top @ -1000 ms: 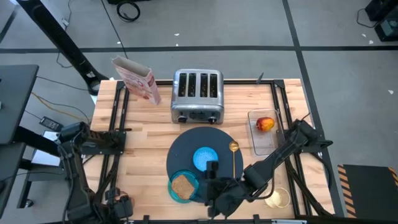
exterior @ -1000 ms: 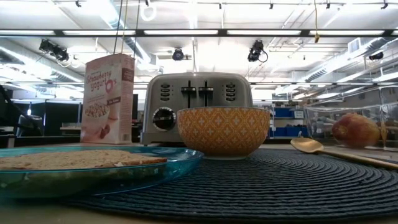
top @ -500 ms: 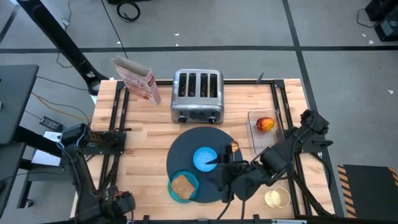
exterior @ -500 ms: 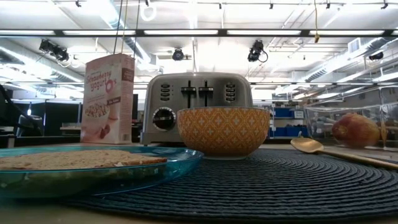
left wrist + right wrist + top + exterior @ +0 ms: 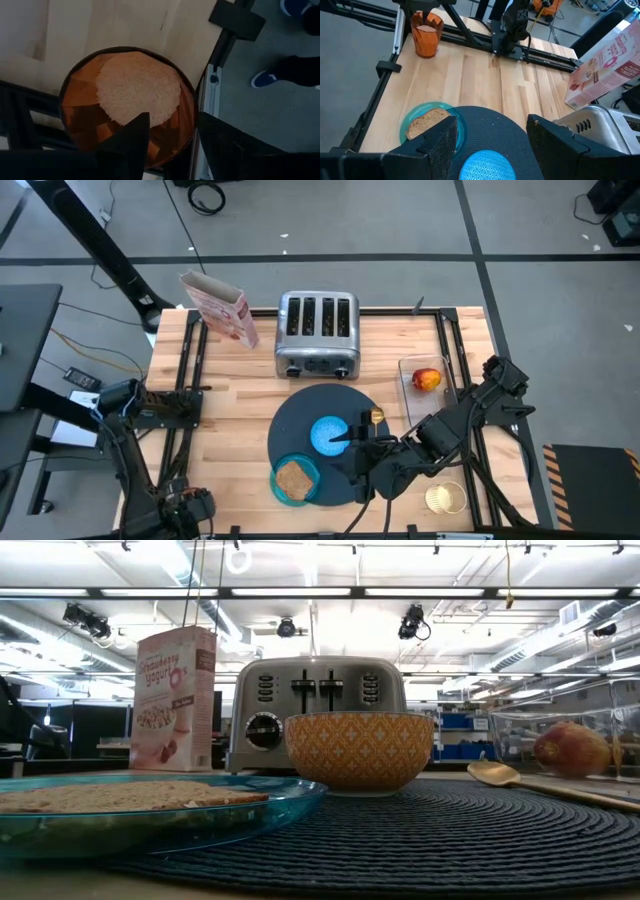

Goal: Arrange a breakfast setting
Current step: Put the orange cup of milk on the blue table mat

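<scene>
cereal box point(image 5: 174, 698), "strawberry yogurt" (pink label)

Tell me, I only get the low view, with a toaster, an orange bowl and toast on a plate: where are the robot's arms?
Observer: The right gripper hovers over the mat, just beside the bowl, with its fingers open.
Operator: And the other arm?
Observer: The left gripper is at the table's left corner, on the side of the arms' bases. It hangs right over a copper cup.
</scene>
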Motion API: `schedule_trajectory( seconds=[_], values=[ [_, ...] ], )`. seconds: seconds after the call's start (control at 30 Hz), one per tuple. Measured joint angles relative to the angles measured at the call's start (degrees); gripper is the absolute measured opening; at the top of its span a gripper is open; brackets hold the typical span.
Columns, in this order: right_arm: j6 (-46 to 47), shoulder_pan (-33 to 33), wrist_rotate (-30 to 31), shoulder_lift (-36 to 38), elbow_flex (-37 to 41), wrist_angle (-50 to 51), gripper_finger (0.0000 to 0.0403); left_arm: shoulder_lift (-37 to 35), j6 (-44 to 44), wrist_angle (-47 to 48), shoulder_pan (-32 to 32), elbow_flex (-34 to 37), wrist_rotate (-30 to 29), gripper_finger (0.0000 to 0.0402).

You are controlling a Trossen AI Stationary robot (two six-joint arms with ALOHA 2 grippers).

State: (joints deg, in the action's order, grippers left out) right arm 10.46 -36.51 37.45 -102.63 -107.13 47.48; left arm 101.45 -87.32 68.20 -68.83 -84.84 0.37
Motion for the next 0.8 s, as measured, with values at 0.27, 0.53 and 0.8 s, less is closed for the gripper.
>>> schedule_trajectory(
  seconds=[0.27, 0.53, 0.8],
  values=[
    [0.04, 0.0, 0.02, 0.0, 0.0, 0.02, 0.0242, 2.28, 2.51, -2.82, -1.43, 0.0, 0.39, 0.0173],
    [0.0, 0.0, 0.0, 0.0, 0.0, 0.02, 0.0242, 4.09, 2.52, -2.3, -1.2, 0.01, 0.43, 0.0163],
    [0.02, 0.0, 0.0, -0.02, 0.0, 0.02, 0.0242, 4.07, 2.59, -2.3, 0.43, 0.0, 0.79, 0.0079]
  ],
)
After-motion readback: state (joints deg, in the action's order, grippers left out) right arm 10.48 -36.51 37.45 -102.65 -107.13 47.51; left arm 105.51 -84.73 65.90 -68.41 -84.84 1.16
